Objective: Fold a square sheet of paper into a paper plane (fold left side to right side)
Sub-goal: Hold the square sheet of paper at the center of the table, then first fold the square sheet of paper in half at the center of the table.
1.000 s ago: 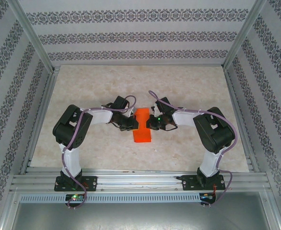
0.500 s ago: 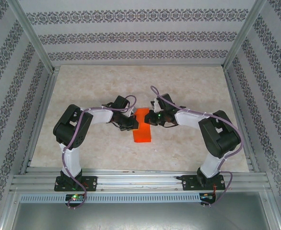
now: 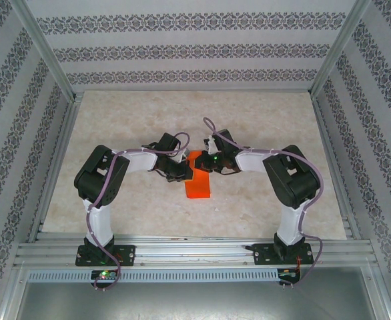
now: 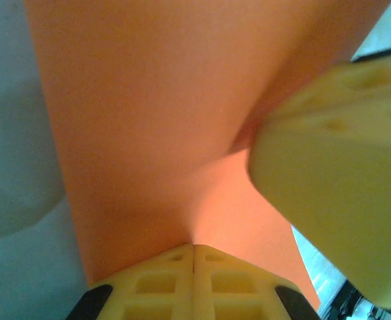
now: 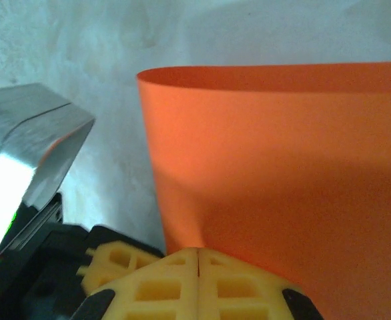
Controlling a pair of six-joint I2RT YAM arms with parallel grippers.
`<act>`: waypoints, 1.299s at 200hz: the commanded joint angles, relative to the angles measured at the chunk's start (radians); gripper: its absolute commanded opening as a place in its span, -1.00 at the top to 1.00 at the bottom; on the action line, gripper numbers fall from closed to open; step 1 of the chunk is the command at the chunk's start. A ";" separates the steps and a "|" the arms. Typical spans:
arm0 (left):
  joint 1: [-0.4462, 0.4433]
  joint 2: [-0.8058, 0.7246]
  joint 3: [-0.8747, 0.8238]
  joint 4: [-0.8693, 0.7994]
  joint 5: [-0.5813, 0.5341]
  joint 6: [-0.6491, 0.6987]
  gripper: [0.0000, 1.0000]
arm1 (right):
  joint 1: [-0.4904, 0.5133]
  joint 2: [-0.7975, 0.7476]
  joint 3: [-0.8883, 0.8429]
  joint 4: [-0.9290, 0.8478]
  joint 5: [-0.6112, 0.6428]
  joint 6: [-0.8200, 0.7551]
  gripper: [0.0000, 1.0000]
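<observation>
The square sheet of paper (image 3: pixel 198 187) lies mid-table as a narrow bright orange strip. In the left wrist view the paper (image 4: pixel 149 100) bulges with a soft crease running from my fingertips. In the right wrist view the paper (image 5: pixel 282 167) has a rounded, curled far edge. My left gripper (image 3: pixel 185 173) is shut, its tips (image 4: pixel 194 247) touching the paper's left side. My right gripper (image 3: pixel 204 162) is shut too, tips (image 5: pixel 199 251) against the paper near its far end, covering that part from above. The right gripper's finger (image 4: pixel 335 180) stands close beside the left one.
The pale marbled table (image 3: pixel 262 127) is walled by patterned panels, with a metal rail (image 3: pixel 195 250) along the near edge. The left gripper's yellow finger (image 5: pixel 115 267) and a shiny metal part (image 5: pixel 22 153) sit just left of the right gripper.
The right arm has swung left and farther back, sliding its shut gripper along the paper toward its far end. The left arm and the paper have stayed put.
</observation>
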 commanded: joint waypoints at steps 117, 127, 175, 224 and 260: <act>-0.005 -0.021 -0.092 -0.146 -0.008 0.017 1.00 | -0.016 0.096 0.030 -0.132 0.101 -0.006 1.00; -0.005 -0.027 -0.100 -0.162 -0.003 0.026 1.00 | -0.020 0.100 0.034 -0.138 0.101 -0.011 1.00; -0.005 -0.057 -0.156 -0.216 0.008 0.056 1.00 | -0.038 0.111 0.048 -0.154 0.102 -0.025 1.00; -0.005 -0.106 -0.252 -0.216 0.021 0.055 1.00 | -0.042 0.114 0.059 -0.163 0.101 -0.032 1.00; -0.009 -0.146 -0.302 -0.226 0.026 0.061 1.00 | -0.042 0.116 0.063 -0.169 0.099 -0.037 1.00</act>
